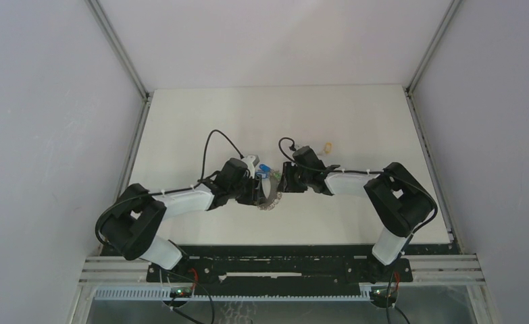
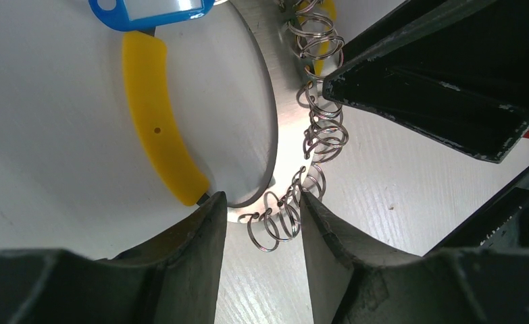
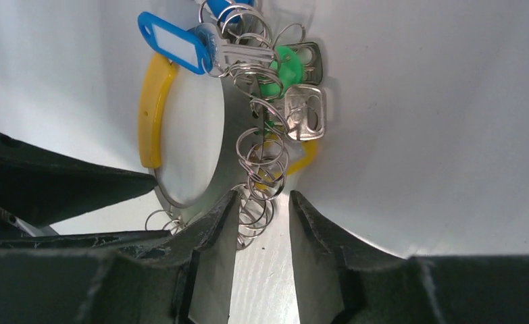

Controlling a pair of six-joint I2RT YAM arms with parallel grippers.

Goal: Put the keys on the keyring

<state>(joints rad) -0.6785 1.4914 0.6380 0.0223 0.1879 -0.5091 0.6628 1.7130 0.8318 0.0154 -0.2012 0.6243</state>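
Already, blue and green keys [image 3: 283, 71] strung on keyring [image 3: 152, 115].

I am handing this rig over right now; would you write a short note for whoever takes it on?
Left end effector: partly open around the chain part of the keyring.
Right end effector: jaws narrow around the same chain; whether they are pinching it cannot be told.
Keyring: at mid-table, between the two arms.
Done: blue-tagged key, green key and silver key appear to hang among the rings.
Left: tan key lies loose on the table beyond the right arm, not yet on the keyring.
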